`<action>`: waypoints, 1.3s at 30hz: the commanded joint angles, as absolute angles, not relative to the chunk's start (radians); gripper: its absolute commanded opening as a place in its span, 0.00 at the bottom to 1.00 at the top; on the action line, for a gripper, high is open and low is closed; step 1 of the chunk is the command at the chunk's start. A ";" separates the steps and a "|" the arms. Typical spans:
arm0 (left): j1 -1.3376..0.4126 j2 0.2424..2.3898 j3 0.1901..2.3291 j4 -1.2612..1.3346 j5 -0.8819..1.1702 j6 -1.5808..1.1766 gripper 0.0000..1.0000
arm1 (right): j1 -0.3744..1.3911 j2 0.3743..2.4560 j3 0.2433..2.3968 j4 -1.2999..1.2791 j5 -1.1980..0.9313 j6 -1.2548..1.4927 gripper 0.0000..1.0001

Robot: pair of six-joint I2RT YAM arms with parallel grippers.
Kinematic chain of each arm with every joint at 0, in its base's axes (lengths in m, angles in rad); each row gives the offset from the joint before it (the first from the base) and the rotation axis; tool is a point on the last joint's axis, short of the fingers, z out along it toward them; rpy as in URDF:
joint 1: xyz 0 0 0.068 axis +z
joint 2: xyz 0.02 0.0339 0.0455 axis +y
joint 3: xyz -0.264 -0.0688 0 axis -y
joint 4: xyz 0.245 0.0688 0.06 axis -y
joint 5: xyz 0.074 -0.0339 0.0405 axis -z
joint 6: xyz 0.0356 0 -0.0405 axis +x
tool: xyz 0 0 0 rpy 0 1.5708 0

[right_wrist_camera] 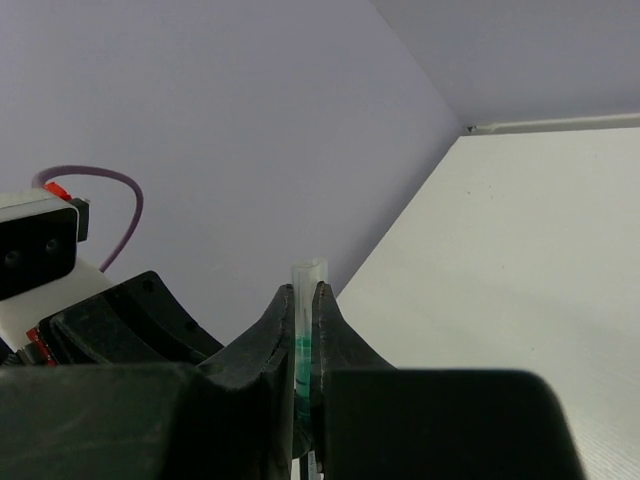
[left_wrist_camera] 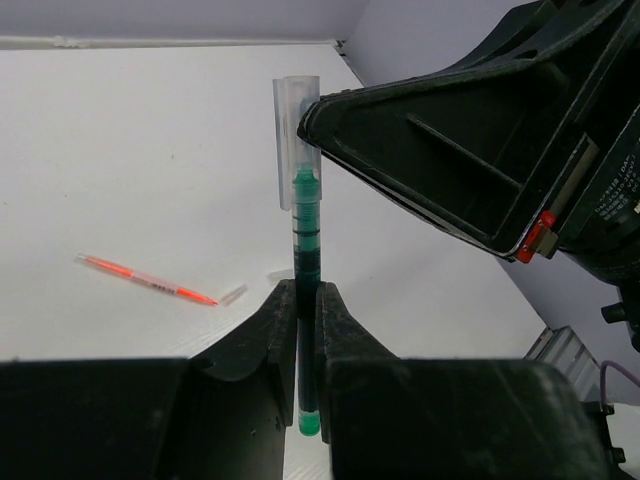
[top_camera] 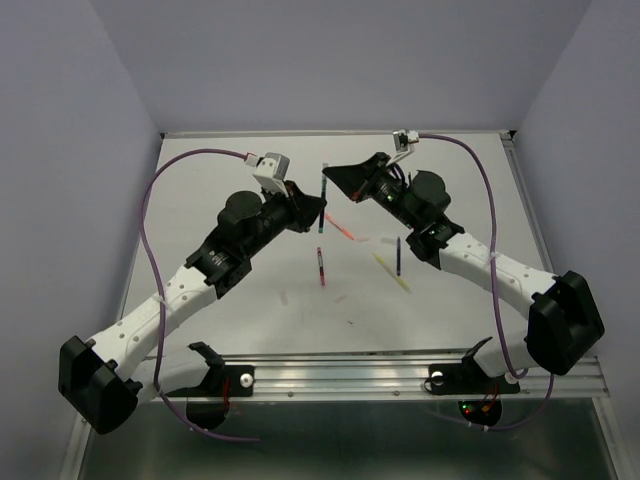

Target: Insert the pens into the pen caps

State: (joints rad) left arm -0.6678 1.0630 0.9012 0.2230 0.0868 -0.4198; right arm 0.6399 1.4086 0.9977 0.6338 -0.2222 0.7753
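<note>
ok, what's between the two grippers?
The green pen, clamped by the left gripper, its tip in the clear cap the right gripper pinches; clearest in left wrist view.

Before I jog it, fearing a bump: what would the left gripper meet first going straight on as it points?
Probably the right gripper, close ahead, shut on the pen cap over the green pen the left gripper holds.
</note>
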 commanded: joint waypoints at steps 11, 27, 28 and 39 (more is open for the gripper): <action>-0.653 1.034 1.091 0.434 -0.078 -0.305 0.00 | 0.684 1.433 0.953 0.423 -0.437 0.634 0.01; -0.652 1.042 1.118 0.457 -0.046 -0.347 0.00 | 0.749 1.413 0.904 0.430 -0.338 0.617 0.01; -0.652 1.035 1.108 0.457 -0.045 -0.347 0.00 | 0.749 1.402 0.900 0.430 -0.309 0.620 0.01; -0.653 0.999 1.009 0.440 0.083 -0.364 0.00 | 0.749 1.362 1.003 0.377 -0.077 0.632 0.17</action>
State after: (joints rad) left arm -0.6743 1.0771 0.9749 0.1341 0.1020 -0.3531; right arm 0.7101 1.3460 0.9859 0.5766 -0.0563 0.6472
